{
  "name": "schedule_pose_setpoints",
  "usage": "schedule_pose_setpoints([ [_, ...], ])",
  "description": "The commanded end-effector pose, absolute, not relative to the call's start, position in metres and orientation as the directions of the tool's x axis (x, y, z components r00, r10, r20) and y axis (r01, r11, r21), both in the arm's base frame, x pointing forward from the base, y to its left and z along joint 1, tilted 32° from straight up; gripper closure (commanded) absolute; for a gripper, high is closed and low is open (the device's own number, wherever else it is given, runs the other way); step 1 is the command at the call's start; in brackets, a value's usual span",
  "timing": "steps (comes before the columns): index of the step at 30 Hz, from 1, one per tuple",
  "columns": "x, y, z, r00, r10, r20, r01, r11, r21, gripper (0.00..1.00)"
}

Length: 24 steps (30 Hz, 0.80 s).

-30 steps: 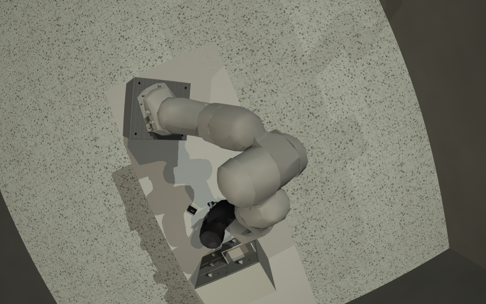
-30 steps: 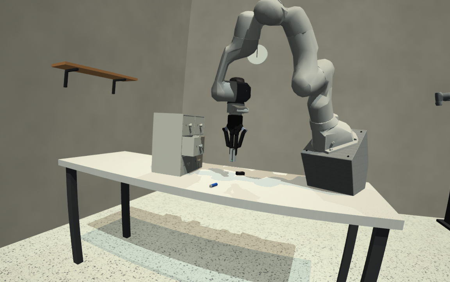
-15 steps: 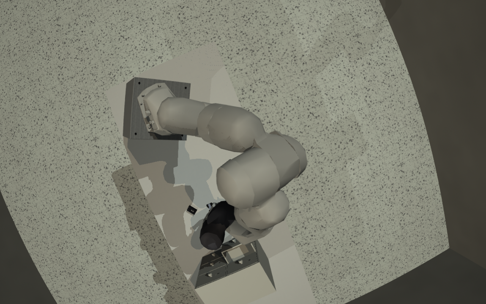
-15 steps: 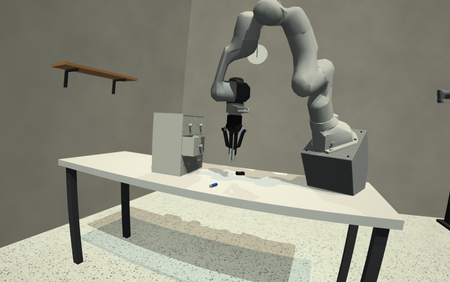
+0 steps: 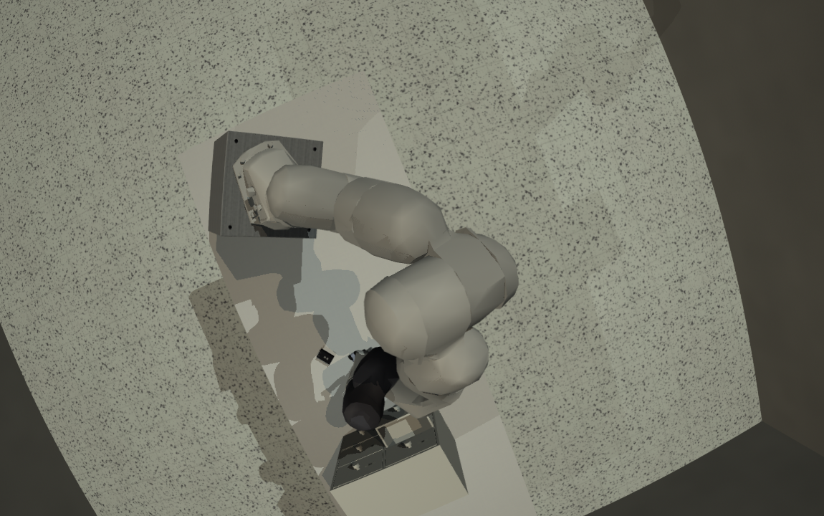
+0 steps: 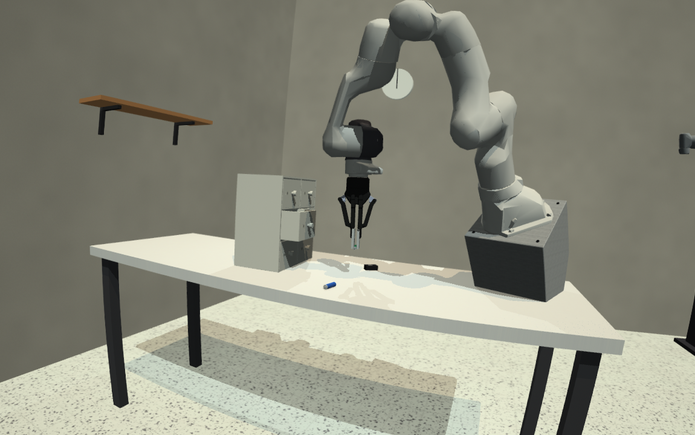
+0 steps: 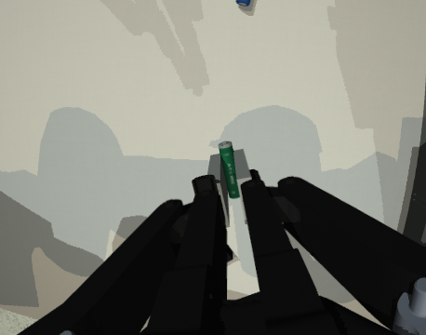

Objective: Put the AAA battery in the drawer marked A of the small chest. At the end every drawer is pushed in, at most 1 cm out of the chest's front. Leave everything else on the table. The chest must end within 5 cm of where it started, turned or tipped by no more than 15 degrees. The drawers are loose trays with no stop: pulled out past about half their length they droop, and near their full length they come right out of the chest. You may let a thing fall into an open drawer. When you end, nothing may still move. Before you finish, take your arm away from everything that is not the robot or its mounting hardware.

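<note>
My gripper [image 7: 230, 168] is shut on a thin green battery [image 7: 228, 170], which sticks out past the fingertips. In the exterior view the gripper [image 6: 356, 238] hangs point down above the table, a short way to the right of the small chest [image 6: 274, 222]. The chest has several small drawers. One middle-row drawer [image 6: 297, 224] is pulled partly out, and from above it shows as an open tray [image 5: 398, 431] just beside my wrist. I cannot read the drawer marks.
A small black block [image 6: 370, 266] lies on the table below and right of the gripper. The robot's base block [image 6: 517, 254] stands at the right.
</note>
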<state>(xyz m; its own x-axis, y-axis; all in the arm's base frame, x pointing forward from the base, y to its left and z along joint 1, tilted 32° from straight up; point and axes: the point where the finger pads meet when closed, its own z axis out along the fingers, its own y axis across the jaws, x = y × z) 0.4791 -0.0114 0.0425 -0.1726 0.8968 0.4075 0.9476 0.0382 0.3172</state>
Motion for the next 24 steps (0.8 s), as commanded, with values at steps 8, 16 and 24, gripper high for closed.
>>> schedule_pose_setpoints([
  [8,0.505,-0.033,0.043,-0.602,0.774,0.195,0.752,0.467,0.465,0.97],
  [16,0.510,-0.036,0.043,-0.771,0.633,0.068,0.581,0.655,0.483,0.97],
  [24,0.509,-0.039,0.048,-0.883,0.468,-0.042,0.393,0.785,0.479,0.97],
])
